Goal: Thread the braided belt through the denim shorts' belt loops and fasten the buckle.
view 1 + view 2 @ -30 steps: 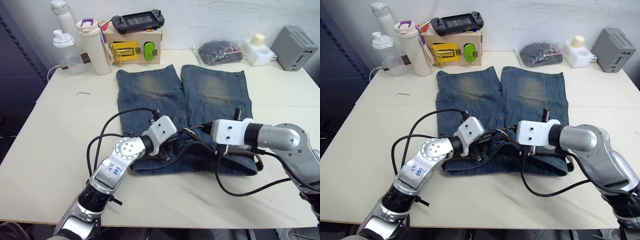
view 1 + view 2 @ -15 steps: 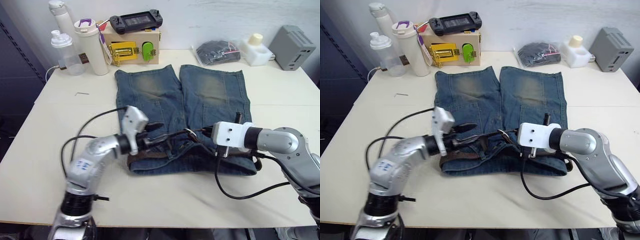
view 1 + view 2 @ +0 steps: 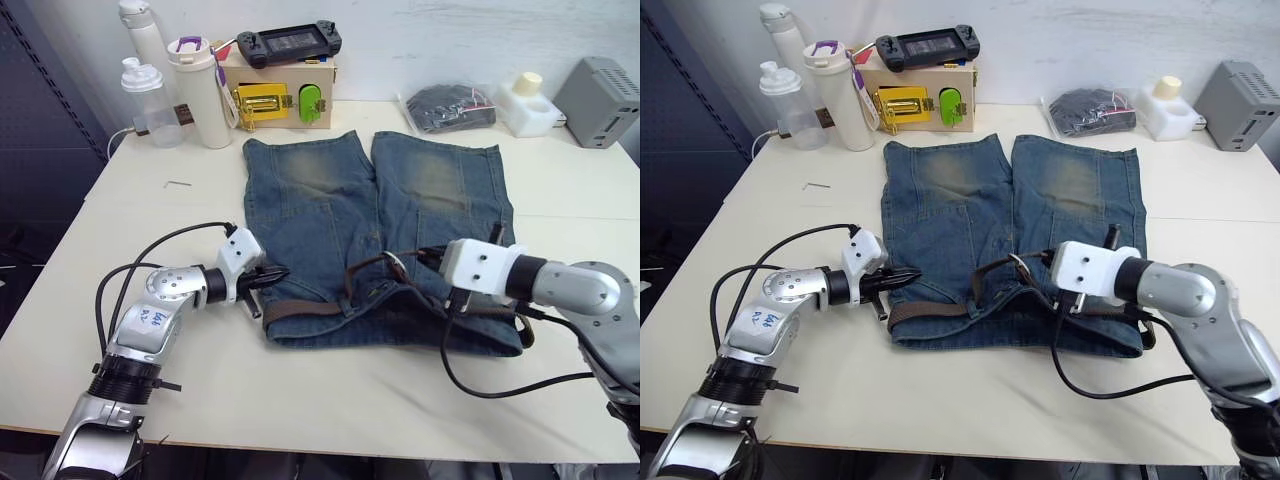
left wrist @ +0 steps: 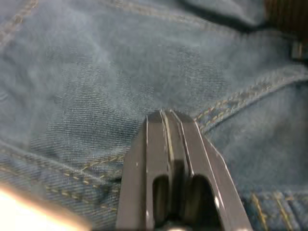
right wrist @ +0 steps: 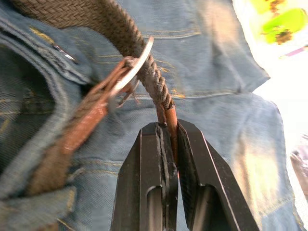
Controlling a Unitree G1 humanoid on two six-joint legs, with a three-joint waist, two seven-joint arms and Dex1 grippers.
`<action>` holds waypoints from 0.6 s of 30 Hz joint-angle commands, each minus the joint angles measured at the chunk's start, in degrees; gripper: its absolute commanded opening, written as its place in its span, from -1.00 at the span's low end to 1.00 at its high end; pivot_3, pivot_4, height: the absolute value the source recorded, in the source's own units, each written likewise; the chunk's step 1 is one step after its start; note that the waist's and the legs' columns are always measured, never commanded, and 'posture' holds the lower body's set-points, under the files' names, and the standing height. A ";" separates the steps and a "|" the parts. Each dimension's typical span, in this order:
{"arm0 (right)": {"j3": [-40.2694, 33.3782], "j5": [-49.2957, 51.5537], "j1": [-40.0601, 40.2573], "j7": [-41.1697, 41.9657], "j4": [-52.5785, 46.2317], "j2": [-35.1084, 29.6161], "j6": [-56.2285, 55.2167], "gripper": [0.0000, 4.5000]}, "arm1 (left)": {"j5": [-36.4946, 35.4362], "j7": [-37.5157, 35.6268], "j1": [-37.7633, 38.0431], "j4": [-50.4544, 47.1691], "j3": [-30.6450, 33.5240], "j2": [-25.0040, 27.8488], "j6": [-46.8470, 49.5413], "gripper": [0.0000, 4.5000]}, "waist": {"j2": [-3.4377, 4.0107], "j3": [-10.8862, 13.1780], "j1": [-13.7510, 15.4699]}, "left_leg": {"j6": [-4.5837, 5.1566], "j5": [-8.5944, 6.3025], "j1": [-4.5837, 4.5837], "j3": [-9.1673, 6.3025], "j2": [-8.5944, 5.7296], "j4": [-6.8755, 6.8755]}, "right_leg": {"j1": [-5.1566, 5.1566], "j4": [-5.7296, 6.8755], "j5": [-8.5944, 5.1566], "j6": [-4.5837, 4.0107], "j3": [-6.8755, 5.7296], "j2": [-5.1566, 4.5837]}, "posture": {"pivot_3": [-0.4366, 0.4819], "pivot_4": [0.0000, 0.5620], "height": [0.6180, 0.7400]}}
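Denim shorts (image 3: 375, 230) lie flat at the centre of the counter (image 3: 120, 250), legs toward 12 o'clock and waistband toward 6 o'clock. The braided belt (image 3: 300, 309) runs along the waistband, its middle arching up clear of the denim. The silver buckle (image 5: 137, 62) sits on the strap just ahead of the right claw (image 5: 166, 129), which is pinched narrow on the belt's tip. The left claw (image 3: 908, 277), fingers pressed together and holding nothing, points at the shorts' 9 o'clock edge, over the denim. Bare counter lies open at 9 o'clock, 3 o'clock and along the 6 o'clock edge. Bottles (image 3: 170, 80) and a wooden box (image 3: 285, 90) stand along the 12 o'clock edge, the box close to the shorts.
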 commanded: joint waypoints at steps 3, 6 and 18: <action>-15.24 7.48 -1.06 0.36 3.93 -1.46 1.67 -1.00 | 2.85 -1.66 1.50 2.49 -2.31 0.12 -2.07 -0.96 | 0.00 0.00 0.05 | 0.00 0.01 -0.01 -0.01 0.00 -0.01 | 0.00 0.01 0.00 0.00 0.00 0.00 | -0.05 -0.47 -0.56; -19.93 12.57 -3.92 0.96 5.66 -1.60 3.84 -1.00 | 3.37 -1.71 1.46 2.82 -2.34 -0.19 -2.99 -0.96 | 0.02 0.00 -0.08 | 0.00 0.01 0.00 -0.01 0.00 -0.03 | 0.00 0.03 0.00 0.00 -0.01 0.00 | -0.05 -0.47 -0.56; -12.23 19.38 -3.38 5.27 -1.94 -3.01 6.82 -1.00 | 2.51 -0.01 -0.16 1.08 1.12 -2.67 -6.53 -0.96 | 0.03 0.00 -0.10 | 0.01 0.02 -0.01 -0.06 0.01 -0.07 | 0.01 0.01 0.00 0.00 -0.01 -0.01 | -0.05 -0.47 -0.56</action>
